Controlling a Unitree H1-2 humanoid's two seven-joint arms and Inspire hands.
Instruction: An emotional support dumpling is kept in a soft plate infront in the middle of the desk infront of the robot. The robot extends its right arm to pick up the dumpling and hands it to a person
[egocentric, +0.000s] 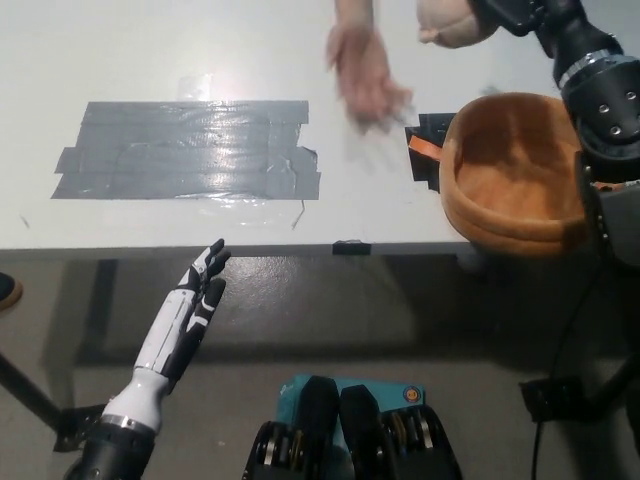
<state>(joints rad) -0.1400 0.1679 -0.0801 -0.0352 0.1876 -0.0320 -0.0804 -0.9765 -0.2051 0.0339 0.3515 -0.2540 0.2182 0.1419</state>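
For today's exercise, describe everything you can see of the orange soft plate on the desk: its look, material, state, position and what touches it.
The orange soft plate is a round, padded bowl shape with a thick rolled rim, plush-looking like fabric. It is empty, its hollow facing up. It sits at the desk's near right edge, slightly overhanging it, beside black tape patches with an orange strip. The black right arm passes over its right rim; whether they touch cannot be told.

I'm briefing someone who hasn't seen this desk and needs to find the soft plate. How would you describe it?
Start at the white desk and follow its near edge to the right end. There sits the soft plate, a round, padded orange bowl, now empty. Nothing else on the desk is orange and plush; the grey tape patch to its left lies flat.
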